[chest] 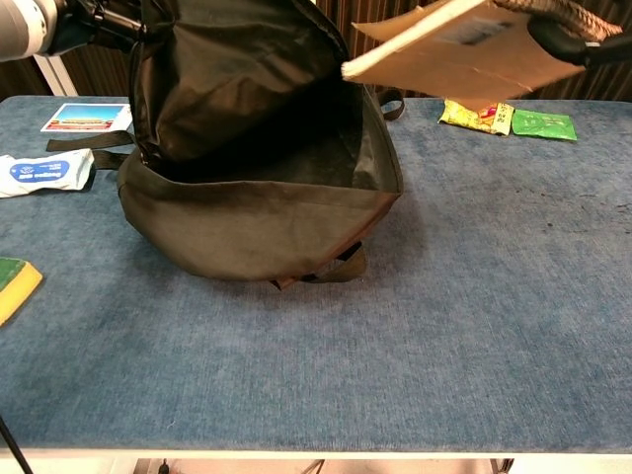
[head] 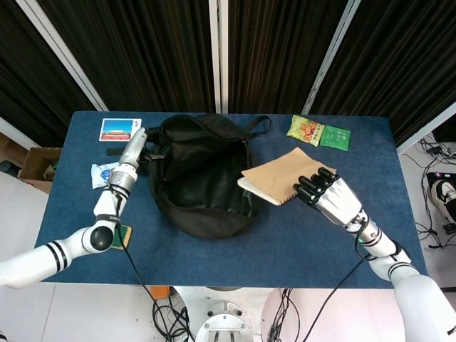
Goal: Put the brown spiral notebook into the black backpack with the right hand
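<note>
Backpack (head: 203, 178) glossy black fabric; notebook (head: 279, 176) matt brown card; table (chest: 474, 296) blue cloth.

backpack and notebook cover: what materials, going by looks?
Black backpack: likely a soft synthetic fabric such as nylon; it sags and creases, and the lining has a slight sheen. Brown spiral notebook: the cover looks like matte kraft cardboard, plain tan and holding flat in the right hand; a wire coil runs along its edge in the chest view.

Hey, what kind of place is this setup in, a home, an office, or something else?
Probably a robotics lab or test booth, not a home: a blue cloth-covered table stands before black floor-length curtains, loose cables trail on the floor below, and a white robot hand holds a brown spiral notebook.
</note>
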### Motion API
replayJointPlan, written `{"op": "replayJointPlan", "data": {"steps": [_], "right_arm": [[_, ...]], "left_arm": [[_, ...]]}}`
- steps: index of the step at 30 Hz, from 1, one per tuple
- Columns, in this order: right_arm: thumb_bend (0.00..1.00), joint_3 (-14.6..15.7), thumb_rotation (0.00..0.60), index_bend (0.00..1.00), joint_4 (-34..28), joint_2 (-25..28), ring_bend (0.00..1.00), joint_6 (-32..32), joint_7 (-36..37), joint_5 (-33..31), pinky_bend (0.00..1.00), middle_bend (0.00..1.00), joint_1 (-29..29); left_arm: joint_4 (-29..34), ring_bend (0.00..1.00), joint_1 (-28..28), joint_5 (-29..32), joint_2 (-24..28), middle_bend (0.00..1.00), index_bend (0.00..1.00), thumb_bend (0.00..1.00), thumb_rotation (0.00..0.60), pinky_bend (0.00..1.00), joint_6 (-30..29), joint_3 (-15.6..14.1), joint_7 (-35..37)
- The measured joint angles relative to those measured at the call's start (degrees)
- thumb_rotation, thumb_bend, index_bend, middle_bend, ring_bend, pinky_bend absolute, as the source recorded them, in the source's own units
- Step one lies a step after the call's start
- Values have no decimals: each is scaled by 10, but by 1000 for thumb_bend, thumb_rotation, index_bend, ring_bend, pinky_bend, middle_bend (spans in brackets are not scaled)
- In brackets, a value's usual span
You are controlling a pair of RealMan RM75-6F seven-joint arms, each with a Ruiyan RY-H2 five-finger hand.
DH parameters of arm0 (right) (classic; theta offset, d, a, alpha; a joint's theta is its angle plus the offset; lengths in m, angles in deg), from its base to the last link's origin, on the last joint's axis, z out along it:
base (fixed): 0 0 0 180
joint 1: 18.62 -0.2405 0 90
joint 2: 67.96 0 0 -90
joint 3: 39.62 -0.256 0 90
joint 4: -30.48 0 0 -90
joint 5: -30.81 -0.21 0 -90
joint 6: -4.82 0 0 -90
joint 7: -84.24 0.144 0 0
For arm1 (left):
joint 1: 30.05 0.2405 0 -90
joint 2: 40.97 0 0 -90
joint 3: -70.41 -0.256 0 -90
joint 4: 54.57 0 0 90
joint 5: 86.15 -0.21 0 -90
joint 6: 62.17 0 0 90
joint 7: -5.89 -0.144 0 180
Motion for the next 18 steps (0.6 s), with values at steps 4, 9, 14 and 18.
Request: {"op": "replayJointPlan", "data": {"steps": [4, 9, 14, 18], "right_arm": [[337, 4, 600, 1000, -50, 19, 795, -13, -38, 30, 760, 871, -32], [337, 2, 600, 1000, -108, 30, 795, -9, -78, 68, 760, 871, -87], [337, -4, 600, 1000, -117, 12, 797, 22, -88, 91, 762, 871, -134], [335, -9, 600, 1000, -88, -19, 797, 44, -71, 91, 765, 871, -151]], "left_arm": [[16, 466, 0, 13, 13, 511, 557, 430, 600, 344, 10, 4, 9], [31, 467, 2, 19, 25, 511, 557, 429, 600, 343, 15, 5, 21], [37, 466, 5, 25, 35, 511, 557, 429, 600, 343, 21, 5, 33], [39, 466, 9, 25, 45, 509, 557, 429, 600, 343, 28, 3, 43]]}}
